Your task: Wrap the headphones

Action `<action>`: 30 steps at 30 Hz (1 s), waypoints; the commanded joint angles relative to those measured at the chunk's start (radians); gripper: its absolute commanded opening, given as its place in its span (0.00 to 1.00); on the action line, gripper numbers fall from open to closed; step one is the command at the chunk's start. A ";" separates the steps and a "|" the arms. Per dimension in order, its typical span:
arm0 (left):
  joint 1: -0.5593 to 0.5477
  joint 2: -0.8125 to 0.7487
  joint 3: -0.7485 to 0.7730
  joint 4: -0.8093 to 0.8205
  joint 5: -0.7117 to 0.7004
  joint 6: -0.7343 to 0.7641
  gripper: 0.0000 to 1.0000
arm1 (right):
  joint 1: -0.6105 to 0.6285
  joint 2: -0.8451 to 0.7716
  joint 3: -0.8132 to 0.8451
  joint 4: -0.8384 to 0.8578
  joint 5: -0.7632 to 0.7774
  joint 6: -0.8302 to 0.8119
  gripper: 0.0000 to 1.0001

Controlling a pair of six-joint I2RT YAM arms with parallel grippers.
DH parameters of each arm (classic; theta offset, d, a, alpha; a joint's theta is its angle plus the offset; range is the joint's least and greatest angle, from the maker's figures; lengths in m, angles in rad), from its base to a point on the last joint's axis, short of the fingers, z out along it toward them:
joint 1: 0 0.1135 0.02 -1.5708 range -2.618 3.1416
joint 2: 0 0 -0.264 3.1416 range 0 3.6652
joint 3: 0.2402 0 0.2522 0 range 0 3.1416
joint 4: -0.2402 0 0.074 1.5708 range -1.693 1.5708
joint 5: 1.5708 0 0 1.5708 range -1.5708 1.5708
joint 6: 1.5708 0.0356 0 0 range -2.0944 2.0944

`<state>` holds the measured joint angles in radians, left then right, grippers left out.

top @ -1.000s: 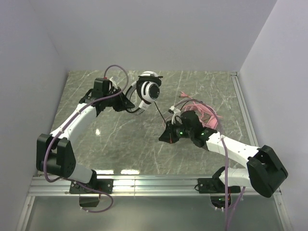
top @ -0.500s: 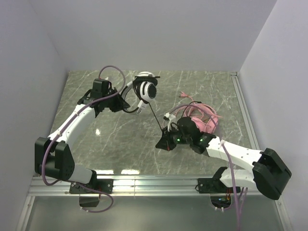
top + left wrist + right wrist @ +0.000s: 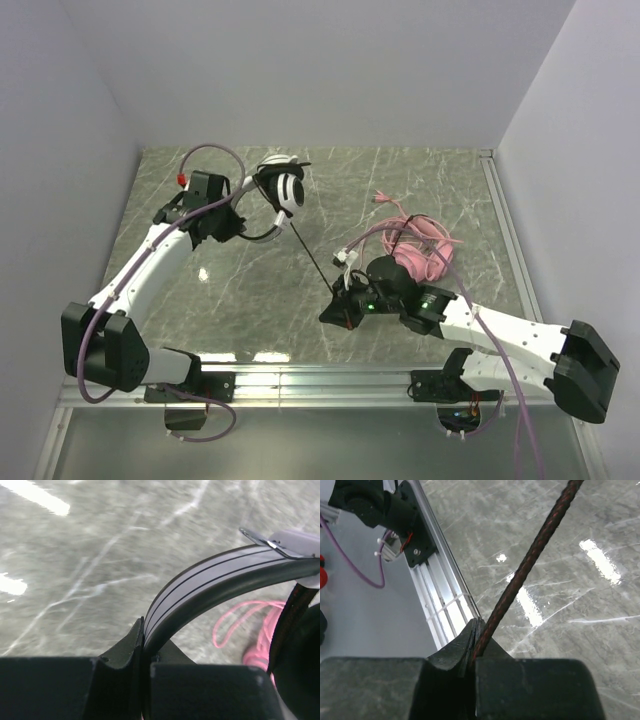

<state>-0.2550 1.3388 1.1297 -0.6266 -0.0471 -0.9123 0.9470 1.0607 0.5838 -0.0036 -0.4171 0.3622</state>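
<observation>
Clamping the band of the black-and-white headset [image 3: 284,189], the left gripper [image 3: 145,645] is swinging away as the right gripper [image 3: 474,647], pinching the black cable [image 3: 311,258], is drawing back, tautening it for wrapping.

B/w headset [image 3: 285,190] aloft, cable [image 3: 312,260] taut (black); pink headset [image 3: 418,255] lies R.

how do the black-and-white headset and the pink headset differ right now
The black-and-white over-ear headset is held up off the marble table, headband pinched in the left tool; the all-pink headset lies on the table, in neither tool.
The black-and-white headset's black cable runs taut to the shut right tool; the pink headset's pink cable lies in loose loops.
Both have long thin cables.
</observation>
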 commanded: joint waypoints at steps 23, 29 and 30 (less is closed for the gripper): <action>-0.250 0.281 0.350 -0.433 -0.970 -0.134 0.00 | 0.078 -0.254 0.269 -0.300 -0.095 -0.103 0.00; -0.279 0.268 0.308 -0.278 -0.821 0.059 0.00 | 0.078 -0.225 0.375 -0.366 -0.045 -0.123 0.00; -0.286 0.252 0.291 -0.244 -0.814 0.087 0.00 | 0.078 -0.222 0.386 -0.371 -0.040 -0.123 0.00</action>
<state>-0.5858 1.6436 1.4403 -1.0595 -0.6399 -0.8513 0.9924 0.8772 0.8459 -0.3885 -0.3477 0.2634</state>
